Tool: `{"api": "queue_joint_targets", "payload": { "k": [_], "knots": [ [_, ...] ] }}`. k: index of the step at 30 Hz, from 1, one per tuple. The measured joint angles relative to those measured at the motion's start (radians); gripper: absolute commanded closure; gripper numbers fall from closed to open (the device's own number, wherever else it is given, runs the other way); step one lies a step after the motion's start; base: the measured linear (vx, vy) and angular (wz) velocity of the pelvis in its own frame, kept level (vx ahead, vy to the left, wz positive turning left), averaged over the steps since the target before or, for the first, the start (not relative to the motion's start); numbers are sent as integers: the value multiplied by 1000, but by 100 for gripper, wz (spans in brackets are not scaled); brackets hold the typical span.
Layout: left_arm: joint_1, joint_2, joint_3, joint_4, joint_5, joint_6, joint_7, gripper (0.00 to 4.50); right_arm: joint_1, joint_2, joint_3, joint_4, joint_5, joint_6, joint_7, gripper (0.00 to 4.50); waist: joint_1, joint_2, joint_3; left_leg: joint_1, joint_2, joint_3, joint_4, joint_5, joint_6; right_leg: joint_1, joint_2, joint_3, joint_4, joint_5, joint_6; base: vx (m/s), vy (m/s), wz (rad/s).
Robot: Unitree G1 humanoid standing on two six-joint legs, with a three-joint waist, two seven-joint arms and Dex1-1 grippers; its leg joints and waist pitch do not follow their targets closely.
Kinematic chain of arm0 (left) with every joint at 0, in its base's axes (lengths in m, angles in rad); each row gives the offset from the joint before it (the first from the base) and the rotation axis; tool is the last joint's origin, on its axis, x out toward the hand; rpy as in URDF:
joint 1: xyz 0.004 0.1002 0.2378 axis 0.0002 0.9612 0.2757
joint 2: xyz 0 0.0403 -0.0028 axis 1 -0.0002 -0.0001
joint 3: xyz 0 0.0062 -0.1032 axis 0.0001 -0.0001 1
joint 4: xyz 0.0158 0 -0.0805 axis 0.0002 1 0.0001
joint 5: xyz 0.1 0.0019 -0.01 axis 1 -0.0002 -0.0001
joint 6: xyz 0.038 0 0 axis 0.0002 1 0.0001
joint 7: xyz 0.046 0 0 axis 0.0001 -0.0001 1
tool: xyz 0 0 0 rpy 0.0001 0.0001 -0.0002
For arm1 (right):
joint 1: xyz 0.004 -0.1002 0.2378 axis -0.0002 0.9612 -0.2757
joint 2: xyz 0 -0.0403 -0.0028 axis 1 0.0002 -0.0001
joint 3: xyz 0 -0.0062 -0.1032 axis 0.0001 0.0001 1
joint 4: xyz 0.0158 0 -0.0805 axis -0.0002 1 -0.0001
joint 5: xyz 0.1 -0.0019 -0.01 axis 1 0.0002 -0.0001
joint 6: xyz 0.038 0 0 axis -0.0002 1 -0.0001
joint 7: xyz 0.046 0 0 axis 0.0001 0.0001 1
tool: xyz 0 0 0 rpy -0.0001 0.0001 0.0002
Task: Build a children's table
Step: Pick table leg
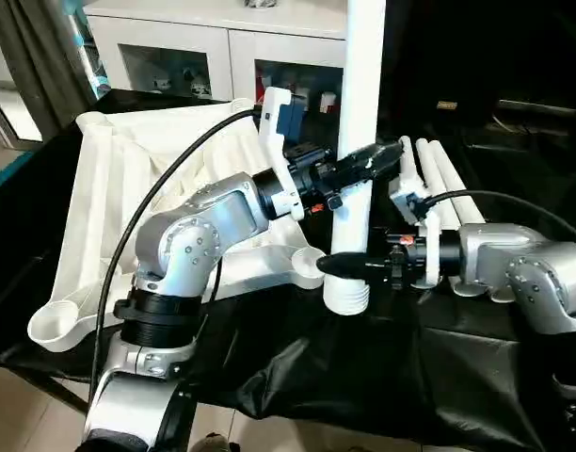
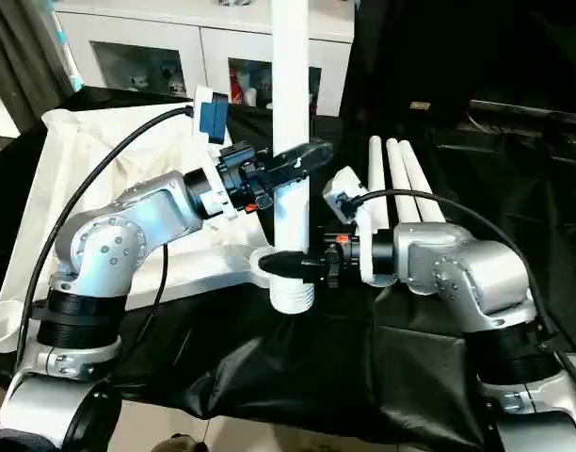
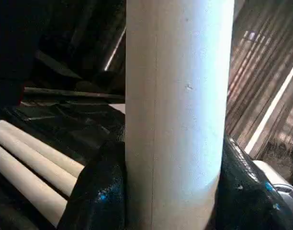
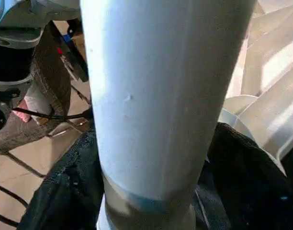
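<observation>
Left eye view: a large white plastic rectangular tabletop (image 1: 156, 188) is being shown lying underside up on a black cloth-covered bench (image 1: 297, 377), and every other place is being given relative to it. One of its rounded corner sockets (image 1: 309, 263) is lying at its near corner on the robot's right. Just beside that socket, a long round tapering white plastic leg (image 1: 359, 122) is being held upright, its long axis vertical, its ribbed thick end (image 1: 348, 295) pointing down and its other end running out past the picture's top edge. The ribbed end is judged to be sitting a little to the right of the socket and not yet entered, so the coming move is turning on shifting the leg leftward over the socket and then lowering it along its own axis. Three further white legs (image 1: 448, 184) are lying side by side beyond the tabletop's right edge. The left gripper (image 1: 363, 162) is being kept closed around the leg higher up. The right gripper (image 1: 349, 266) is being kept open around the same leg just above the ribbed end, nearer the socket.
</observation>
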Motion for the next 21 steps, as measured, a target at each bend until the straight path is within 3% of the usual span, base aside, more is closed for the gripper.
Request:
{"api": "queue_joint_targets", "payload": {
  "k": [4,10,17,19,21],
  "knots": [
    [0,2,1,-8,0,1,-2,267,0,13,0,9,7,0,5,171,0,0,0,0,0,0,0,0,0,0,0,0,0,0,0,0,0,0],
    [0,9,3,-8,0,2,-2,267,0,21,-1,17,20,3,7,241,0,0,0,0,0,0,0,0,0,0,0,0,0,0,0,0,0,0],
    [0,17,12,-8,0,7,1,267,0,49,-5,26,20,0,-3,256,1,0,0,0,0,0,0,0,0,0,0,0,0,0,0,0,0,0],
    [8,27,19,-13,-1,9,0,197,1,58,-4,28,20,-1,-10,257,0,-1,-1,0,0,0,0,0,0,0,0,0,0,0,0,0,0,0],
    [18,27,30,-18,-17,20,1,194,3,63,-4,28,20,-1,-15,257,1,-1,-1,0,0,0,0,0,0,0,0,0,0,0,0,0,0,0]
  ]
}}
